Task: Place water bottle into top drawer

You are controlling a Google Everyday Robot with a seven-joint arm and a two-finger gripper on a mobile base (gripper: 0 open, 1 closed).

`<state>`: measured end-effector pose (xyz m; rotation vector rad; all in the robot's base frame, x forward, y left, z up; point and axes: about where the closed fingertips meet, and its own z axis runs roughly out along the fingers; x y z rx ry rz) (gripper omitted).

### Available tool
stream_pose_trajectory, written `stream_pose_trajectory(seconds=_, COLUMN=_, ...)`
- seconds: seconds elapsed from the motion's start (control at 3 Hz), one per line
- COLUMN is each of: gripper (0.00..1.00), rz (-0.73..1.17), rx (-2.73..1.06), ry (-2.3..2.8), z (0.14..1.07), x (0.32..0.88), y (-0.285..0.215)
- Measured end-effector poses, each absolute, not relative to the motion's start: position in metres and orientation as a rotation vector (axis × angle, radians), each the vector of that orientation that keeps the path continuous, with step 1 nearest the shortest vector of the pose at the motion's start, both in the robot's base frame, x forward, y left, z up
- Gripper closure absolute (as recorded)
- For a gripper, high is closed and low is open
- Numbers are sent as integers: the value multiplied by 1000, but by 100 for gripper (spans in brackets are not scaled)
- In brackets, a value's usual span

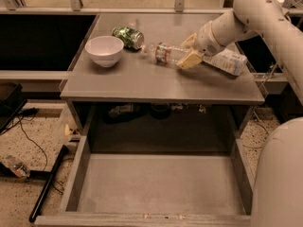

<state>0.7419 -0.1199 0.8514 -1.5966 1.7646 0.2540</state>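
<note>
The water bottle point(163, 53), clear with a red-and-blue label band, lies on its side on the tabletop point(142, 82), cap pointing left toward the green can. My gripper point(189, 50) is at the bottle's right, base end. It is closing, with one yellowish finger point(189, 60) in front of the base and the other behind it. The top drawer point(161, 188) is pulled out below the table's front edge, its flat grey bottom bare.
A white bowl point(104, 50) stands at the table's left. A green can point(129, 36) lies behind it, near the bottle's cap. A white-labelled bottle point(228, 61) lies just right of my gripper. My arm point(265, 13) reaches in from the upper right. Cables lie on the floor at left.
</note>
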Motion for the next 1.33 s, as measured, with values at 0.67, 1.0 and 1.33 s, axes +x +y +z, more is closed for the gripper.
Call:
stream_pose_trajectory(seconds=0.67, gripper=100, rz=225, rx=-1632, ry=1749, z=864, x=730, y=-112)
stream_pose_trajectory(seconds=1.0, gripper=100, rz=215, rx=-1644, ry=1705, z=890, x=710, y=-109)
stream_pose_trajectory(seconds=1.33, gripper=100, rz=207, rx=-1636, ry=1673, z=908, x=690, y=-115)
